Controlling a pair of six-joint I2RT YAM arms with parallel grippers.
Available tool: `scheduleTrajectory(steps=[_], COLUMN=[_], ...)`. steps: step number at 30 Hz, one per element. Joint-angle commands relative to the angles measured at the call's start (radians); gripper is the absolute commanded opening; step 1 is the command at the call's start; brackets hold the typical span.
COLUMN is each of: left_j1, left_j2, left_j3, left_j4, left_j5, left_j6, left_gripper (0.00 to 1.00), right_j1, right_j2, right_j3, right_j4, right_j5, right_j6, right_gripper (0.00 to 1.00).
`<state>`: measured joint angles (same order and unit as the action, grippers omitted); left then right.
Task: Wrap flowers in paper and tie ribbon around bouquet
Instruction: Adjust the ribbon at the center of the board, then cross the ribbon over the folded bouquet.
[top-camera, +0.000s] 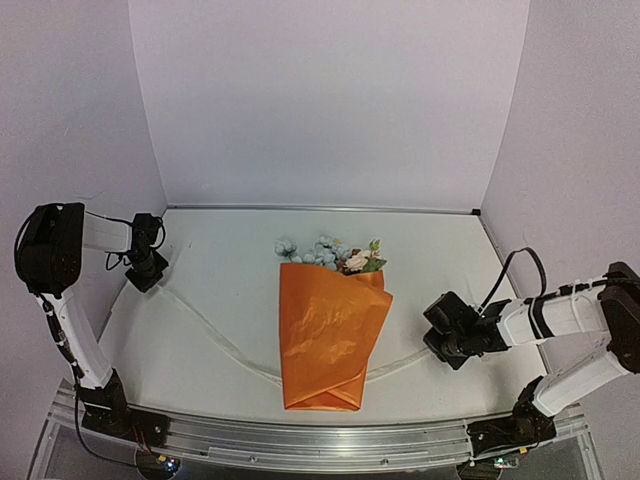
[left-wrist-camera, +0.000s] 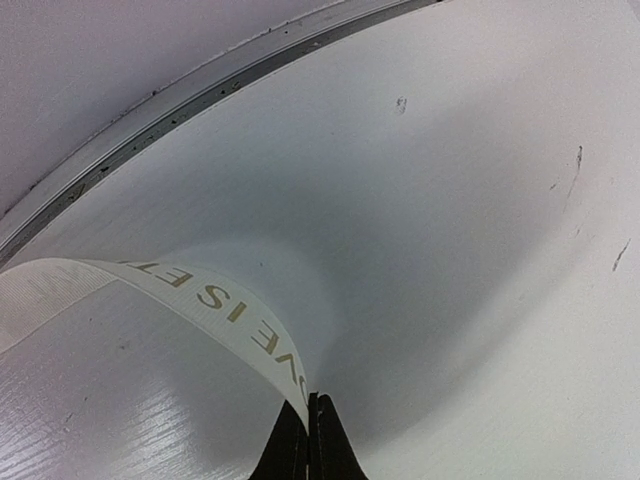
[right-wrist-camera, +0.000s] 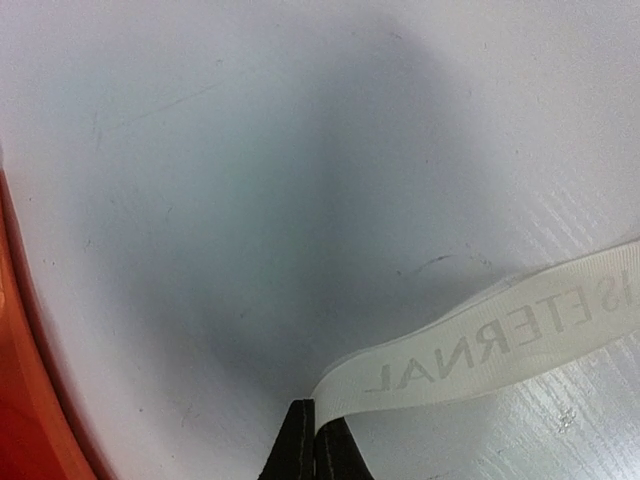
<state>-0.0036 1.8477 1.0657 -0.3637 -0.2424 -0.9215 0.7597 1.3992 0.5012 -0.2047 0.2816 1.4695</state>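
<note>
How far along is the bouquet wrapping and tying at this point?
Done: the paper is folded around the flowers, blooms sticking out the far end. In hand: the left gripper and right gripper each pinch one end of the ribbon, which apparently passes under the paper. Left: crossing the ends over the paper and tying; no knot yet.

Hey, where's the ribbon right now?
In the top view the ribbon sags across the near half of the table, passing under the orange paper, its ends pinched in the left pincer and right pincer.
</note>
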Motion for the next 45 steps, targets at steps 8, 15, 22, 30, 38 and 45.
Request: scheduleTrajectory(steps=[8, 15, 22, 30, 38, 45], left_j1=[0.028, 0.060, 0.076, 0.106, 0.165, 0.152], left_j2=[-0.003, -0.004, -0.002, -0.037, -0.040, -0.085], left_j3=[0.065, 0.073, 0.097, 0.061, 0.044, -0.031], left_j4=[0.077, 0.097, 0.106, 0.109, 0.132, 0.194], left_j5=[0.016, 0.045, 0.058, 0.053, 0.108, 0.206], left_j6=[0.063, 0.060, 0.055, 0.016, 0.002, 0.007], left_gripper=[0.00, 0.00, 0.00, 0.00, 0.00, 0.00], right_j1=[-0.146, -0.184, -0.206, -0.224, -0.218, -0.270], right_j2=[0.112, 0.161, 0.195, 0.224, 0.259, 0.210], right_j3=[0.149, 0.226, 0.314, 0.360, 0.420, 0.376], right_j4=[0.027, 0.043, 0.044, 0.035, 0.007, -0.042], right_j5=[-0.085, -0.068, -0.068, -0.063, -0.105, -0.077], right_j6=[-0.203, -0.254, -0.312, -0.335, -0.336, -0.367], right_gripper=[0.00, 0.00, 0.00, 0.00, 0.00, 0.00])
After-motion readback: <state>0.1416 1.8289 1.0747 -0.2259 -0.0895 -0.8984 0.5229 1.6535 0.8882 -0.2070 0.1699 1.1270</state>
